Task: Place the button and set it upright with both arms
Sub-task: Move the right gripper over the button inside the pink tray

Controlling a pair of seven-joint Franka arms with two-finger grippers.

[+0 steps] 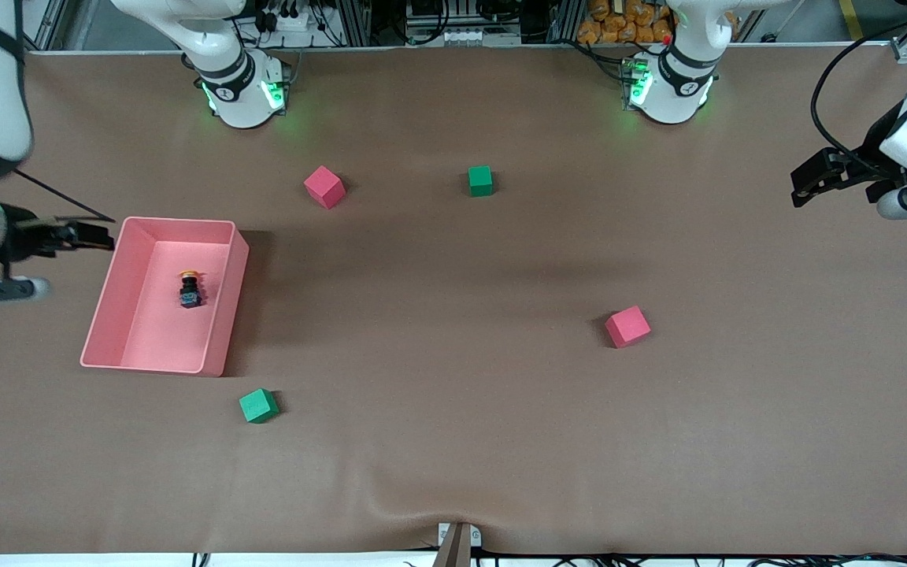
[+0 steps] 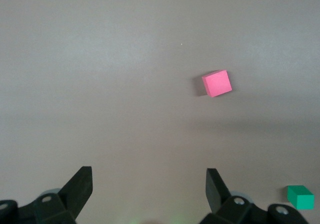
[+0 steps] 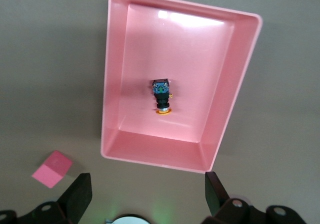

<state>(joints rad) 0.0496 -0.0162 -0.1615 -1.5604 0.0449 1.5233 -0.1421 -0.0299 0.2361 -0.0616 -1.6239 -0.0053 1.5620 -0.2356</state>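
The button [image 1: 190, 290] lies on its side in the pink tray [image 1: 178, 223], with its orange cap toward the robots' bases. It also shows in the right wrist view [image 3: 161, 96], inside the tray [image 3: 114, 83]. My right gripper [image 1: 99, 235] hangs open and empty over the table beside the tray, at the right arm's end; its own view shows it open [image 3: 148, 194]. My left gripper [image 1: 801, 185] hangs open and empty over the table at the left arm's end, with nothing between its fingers in its own view [image 2: 149, 191].
Foam cubes lie on the brown table: a red cube [image 1: 323, 187] and a green cube [image 1: 480, 180] near the bases, a red cube [image 1: 627, 326] toward the left arm's end, and a green cube [image 1: 258, 405] nearer the camera than the tray.
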